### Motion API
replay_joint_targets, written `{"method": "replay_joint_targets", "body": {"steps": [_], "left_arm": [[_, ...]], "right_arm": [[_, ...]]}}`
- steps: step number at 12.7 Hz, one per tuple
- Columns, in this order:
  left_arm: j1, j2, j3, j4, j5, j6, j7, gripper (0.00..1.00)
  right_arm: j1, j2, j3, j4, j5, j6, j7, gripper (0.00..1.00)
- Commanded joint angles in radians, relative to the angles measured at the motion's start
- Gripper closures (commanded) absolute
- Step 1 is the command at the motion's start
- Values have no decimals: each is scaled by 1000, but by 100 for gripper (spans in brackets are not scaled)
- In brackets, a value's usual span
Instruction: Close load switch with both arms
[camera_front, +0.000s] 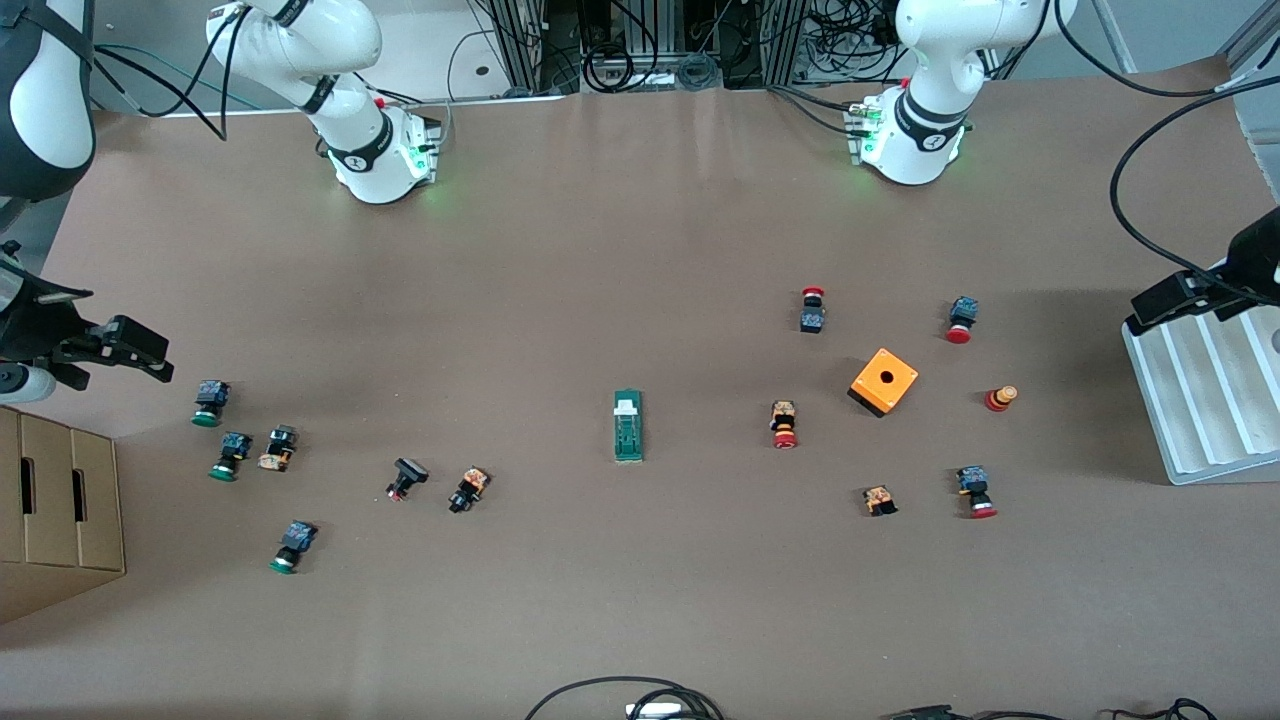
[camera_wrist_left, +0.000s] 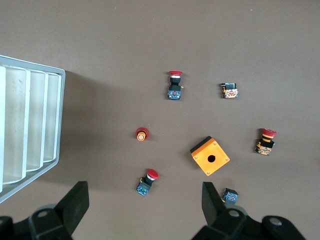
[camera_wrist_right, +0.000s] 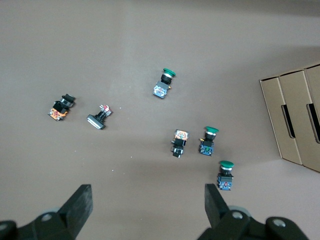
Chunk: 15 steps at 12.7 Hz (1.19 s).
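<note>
The load switch (camera_front: 628, 425), a narrow dark-green block with a white tab at the end toward the robots, lies flat near the table's middle. It is out of both wrist views. My left gripper (camera_front: 1165, 300) hangs open and empty in the air over the edge of the white tray at the left arm's end; in its wrist view (camera_wrist_left: 145, 205) its fingers (camera_wrist_left: 75, 202) stand wide apart above a red push button (camera_wrist_left: 148, 181). My right gripper (camera_front: 140, 350) hangs open and empty over the right arm's end of the table, and also shows in its own wrist view (camera_wrist_right: 147, 205).
An orange box with a hole (camera_front: 884, 381) and several red push buttons (camera_front: 784, 424) lie toward the left arm's end. Several green-capped buttons (camera_front: 210, 402) lie toward the right arm's end. A white ribbed tray (camera_front: 1200, 400) and a cardboard box (camera_front: 55, 510) stand at the table's ends.
</note>
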<state>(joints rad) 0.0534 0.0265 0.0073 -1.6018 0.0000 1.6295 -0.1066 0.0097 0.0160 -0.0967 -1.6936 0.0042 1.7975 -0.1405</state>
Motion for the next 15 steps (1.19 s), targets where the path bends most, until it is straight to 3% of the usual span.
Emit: {"method": "replay_joint_targets", "body": {"steps": [1, 15], "left_arm": [[5, 0, 0, 6, 6, 4, 15, 0], [6, 52, 0, 19, 2, 6, 7, 0]], "right_arm": [[0, -5, 2, -7, -18, 11, 9, 0], [6, 1, 5, 11, -16, 14, 13, 0]]}}
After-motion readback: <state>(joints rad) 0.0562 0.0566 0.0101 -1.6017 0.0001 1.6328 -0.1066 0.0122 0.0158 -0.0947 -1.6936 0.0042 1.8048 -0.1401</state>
